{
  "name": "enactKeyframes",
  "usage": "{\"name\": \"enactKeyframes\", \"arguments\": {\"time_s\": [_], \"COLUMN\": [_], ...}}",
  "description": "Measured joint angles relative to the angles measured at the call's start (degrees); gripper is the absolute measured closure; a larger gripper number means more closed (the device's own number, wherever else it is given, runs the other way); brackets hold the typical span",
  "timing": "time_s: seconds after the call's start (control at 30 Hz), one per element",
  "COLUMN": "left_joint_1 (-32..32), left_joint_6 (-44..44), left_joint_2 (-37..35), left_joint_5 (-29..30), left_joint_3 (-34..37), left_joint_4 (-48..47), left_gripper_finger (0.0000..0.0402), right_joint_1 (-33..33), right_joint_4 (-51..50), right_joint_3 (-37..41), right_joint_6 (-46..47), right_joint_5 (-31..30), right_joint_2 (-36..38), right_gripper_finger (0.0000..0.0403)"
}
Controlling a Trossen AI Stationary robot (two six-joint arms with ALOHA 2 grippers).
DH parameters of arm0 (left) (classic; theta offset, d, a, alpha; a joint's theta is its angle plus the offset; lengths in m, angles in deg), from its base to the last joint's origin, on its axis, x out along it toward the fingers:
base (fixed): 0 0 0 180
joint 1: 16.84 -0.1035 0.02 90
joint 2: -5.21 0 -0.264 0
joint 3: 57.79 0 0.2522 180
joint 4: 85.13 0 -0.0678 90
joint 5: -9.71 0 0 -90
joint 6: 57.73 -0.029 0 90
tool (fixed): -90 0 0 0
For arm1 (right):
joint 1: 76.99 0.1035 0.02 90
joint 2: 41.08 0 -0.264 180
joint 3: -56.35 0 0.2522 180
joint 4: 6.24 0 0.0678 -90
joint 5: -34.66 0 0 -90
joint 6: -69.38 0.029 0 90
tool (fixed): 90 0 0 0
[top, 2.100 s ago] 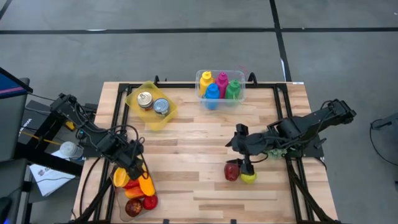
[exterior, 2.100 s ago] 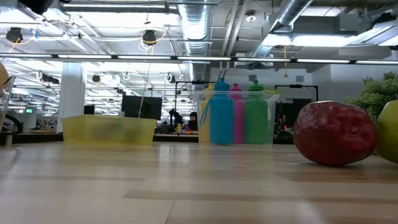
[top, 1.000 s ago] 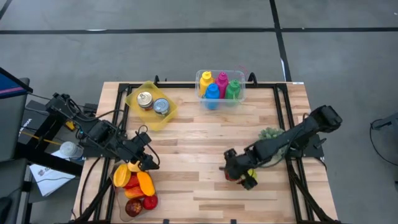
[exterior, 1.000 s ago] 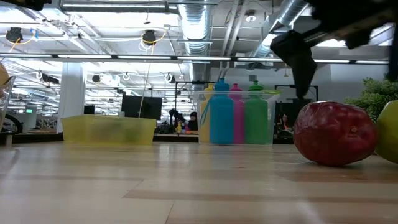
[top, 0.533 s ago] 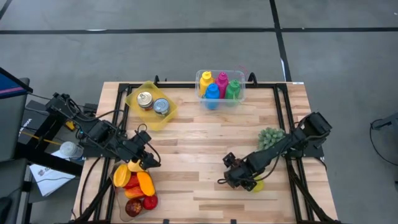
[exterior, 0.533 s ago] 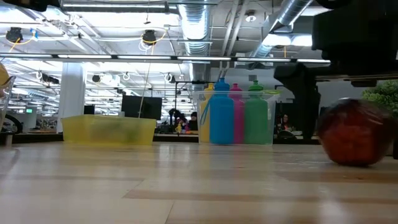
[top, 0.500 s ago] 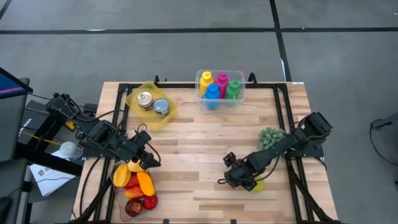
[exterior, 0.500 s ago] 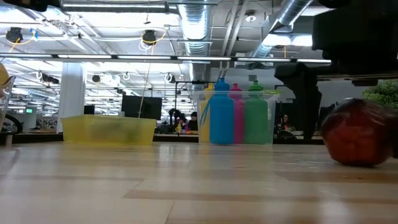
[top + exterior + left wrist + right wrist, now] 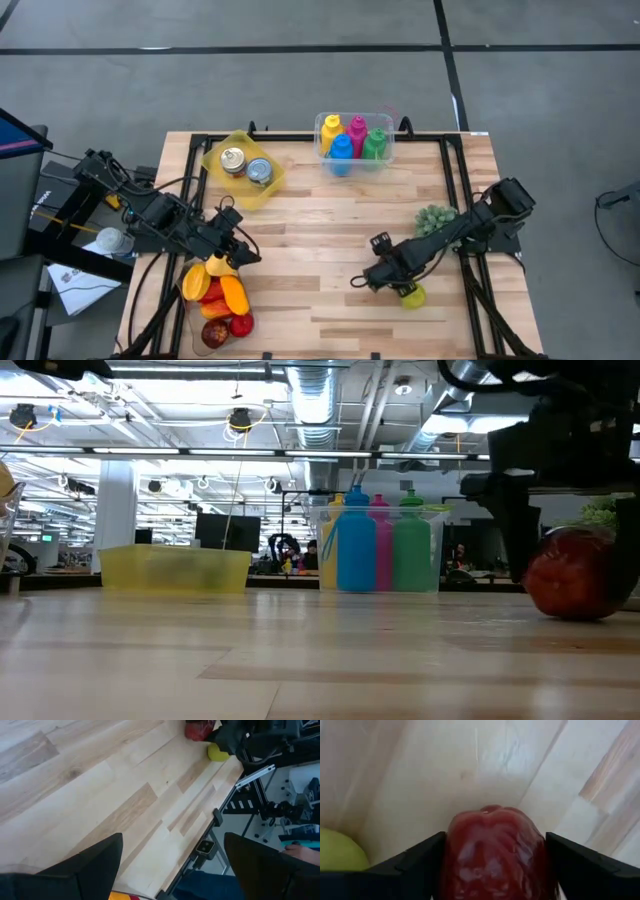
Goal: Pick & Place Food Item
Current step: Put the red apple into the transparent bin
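The right gripper (image 9: 492,865) pinches a glossy, dark red apple (image 9: 492,855) a little right of the tabletop's (image 9: 320,240) middle, a yellow-green apple (image 9: 411,296) beside it.

The left gripper (image 9: 170,865) hangs spread.

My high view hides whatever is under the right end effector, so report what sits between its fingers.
Observer: The right wrist view shows a red fruit between the fingers of the right end effector, with a finger meeting each flank.
Operator: Tell me whether it is lifted.
Observer: Not that I can see. In the low view the red fruit looks to be resting on the table.
Operator: Give me the state of the other arm.
Observer: The left wrist view shows the left end effector with its fingers wide apart and nothing between them.
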Motion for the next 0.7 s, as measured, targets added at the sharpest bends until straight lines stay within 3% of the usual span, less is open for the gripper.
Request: {"name": "enactKeyframes", "arguments": {"time_s": [0.13,0.33,0.53,0.7], "left_joint_1": [0.0,0.0,0.0,-0.3], "left_joint_6": [0.0,0.0,0.0,-0.1], "left_joint_2": [0.0,0.0,0.1,3.0], "left_joint_5": [0.4,3.4,11.1,21.8], "left_joint_3": [0.0,0.0,0.0,0.0], "left_joint_4": [0.0,1.1,1.4,3.2], "left_gripper_finger": [0.0066,0.0066,0.0066,0.0066], "right_joint_1": [-0.1,-0.1,-1.0,-3.4], "right_joint_4": [-0.7,1.3,13.8,27.5], "right_joint_3": [0.0,-2.7,-5.0,-5.1], "right_joint_6": [0.1,0.6,2.7,4.6], "right_joint_5": [0.0,0.4,0.0,-0.3], "right_joint_2": [0.0,2.0,13.8,23.9], "right_gripper_finger": [0.0139,0.014,0.014,0.0132]}}
